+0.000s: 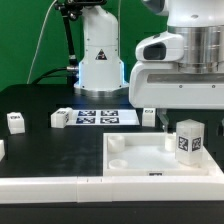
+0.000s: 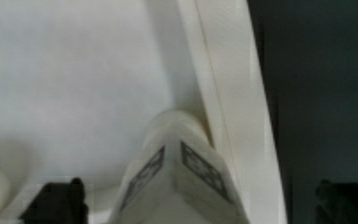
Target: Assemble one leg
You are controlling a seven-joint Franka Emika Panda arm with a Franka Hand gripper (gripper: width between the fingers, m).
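**A:** Where is the leg [image 1: 188, 140]?

**B:** It stands upright on the tray [image 1: 135, 165], at about 3 o'clock of the tray in the exterior view, with its tag facing the camera. My guess is that it stands over a corner socket, which would explain why it is vertical.

**A:** And the gripper [image 2: 202, 200]?

**B:** It is spread wide and holds nothing. In the wrist view the two dark fingers [image 2: 60, 200] flank the leg with a gap on each side.

**A:** Is there room to move?

**B:** Straight up looks free. The tray's edge runs just beside the leg, with bare table [image 2: 318, 90] beyond it, so I judge a sideways push risky. Two spare legs [image 1: 61, 118] sit at 9 o'clock beside the marker board [image 1: 105, 117], well apart from that corner. A third leg [image 1: 148, 116] sits at 12 o'clock, just behind the tray and nearer the arm. A long bar [image 1: 40, 185] lies at 7 o'clock, out of the way.
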